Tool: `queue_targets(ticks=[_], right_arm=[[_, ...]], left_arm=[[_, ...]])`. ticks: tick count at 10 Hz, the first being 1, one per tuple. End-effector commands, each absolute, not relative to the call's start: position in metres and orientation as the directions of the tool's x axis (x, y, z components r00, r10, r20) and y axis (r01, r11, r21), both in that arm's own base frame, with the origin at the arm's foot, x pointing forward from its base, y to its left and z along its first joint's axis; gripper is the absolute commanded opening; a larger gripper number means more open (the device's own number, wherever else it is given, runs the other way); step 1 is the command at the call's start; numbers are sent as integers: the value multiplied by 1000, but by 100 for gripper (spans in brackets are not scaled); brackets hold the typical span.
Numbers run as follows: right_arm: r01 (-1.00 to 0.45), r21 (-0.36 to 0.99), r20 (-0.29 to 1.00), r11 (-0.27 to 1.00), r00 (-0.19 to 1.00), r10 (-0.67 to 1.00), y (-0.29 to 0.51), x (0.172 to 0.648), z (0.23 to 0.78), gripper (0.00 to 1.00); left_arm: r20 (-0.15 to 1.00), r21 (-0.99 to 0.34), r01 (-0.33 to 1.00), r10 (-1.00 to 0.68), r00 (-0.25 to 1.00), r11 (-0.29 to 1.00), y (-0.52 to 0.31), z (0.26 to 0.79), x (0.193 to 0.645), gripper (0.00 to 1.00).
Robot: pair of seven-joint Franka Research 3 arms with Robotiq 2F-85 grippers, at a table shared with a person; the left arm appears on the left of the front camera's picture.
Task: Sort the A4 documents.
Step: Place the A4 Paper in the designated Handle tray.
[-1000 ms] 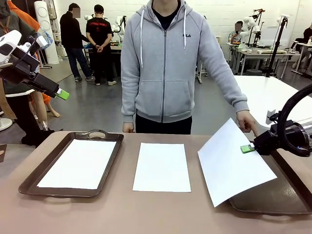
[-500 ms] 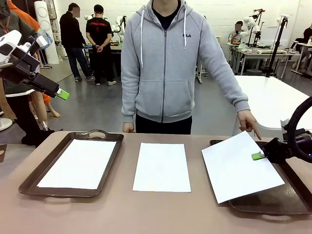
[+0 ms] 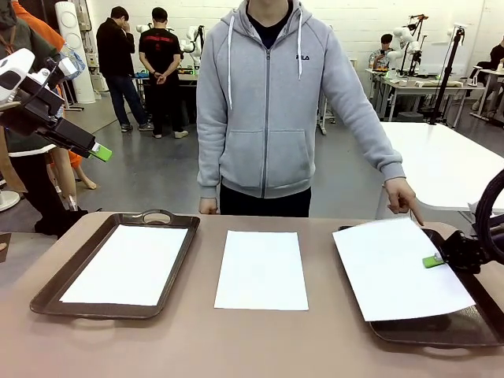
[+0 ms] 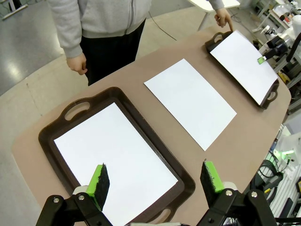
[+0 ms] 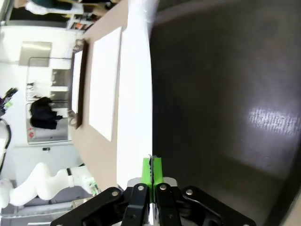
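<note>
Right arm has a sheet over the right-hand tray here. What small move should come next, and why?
Probably lower the right gripper a little further, then let go. It is shut on the right edge of the A4 sheet, which lies tilted over the right tray. Its left edge seems to rest on the tray's left rim, with the gripped side raised, so it is not yet flat inside.

A4 docs matt white paper; trays dk-brown plastic, slight sheen.

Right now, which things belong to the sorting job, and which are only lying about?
Job: left sheet, middle sheet, right sheet pinched by the right gripper, left tray, right tray.
Idle: left gripper, open and raised; white table behind.
</note>
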State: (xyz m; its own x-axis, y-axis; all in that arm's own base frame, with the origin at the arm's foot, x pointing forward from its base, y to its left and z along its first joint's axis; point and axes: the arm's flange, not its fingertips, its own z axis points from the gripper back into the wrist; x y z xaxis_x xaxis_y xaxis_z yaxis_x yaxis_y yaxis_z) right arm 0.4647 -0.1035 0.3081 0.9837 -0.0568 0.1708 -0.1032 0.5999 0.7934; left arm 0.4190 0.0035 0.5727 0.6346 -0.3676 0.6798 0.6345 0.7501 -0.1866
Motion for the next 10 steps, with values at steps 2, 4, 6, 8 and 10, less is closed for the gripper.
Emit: queue_targets(ticks=[2,4,6,8,10], right_arm=[[-15,661,131,750,987,-95,-104,463,299,1],[-13,632,138,775,986,-96,-102,467,301,1],[-25,630,140,776,987,-82,-100,472,303,1],[-42,616,144,787,988,-60,-95,479,306,1],[-56,604,158,795,986,-51,-91,482,308,1]], left_arm=[[686,-181,650,-379,621,738,5,572,419,100],[686,-181,650,-379,621,738,5,572,419,100],[686,-181,650,-379,621,738,5,572,419,100],[686,-181,650,-379,621,738,5,572,419,100],[686,-181,650,-379,621,738,5,572,419,100]])
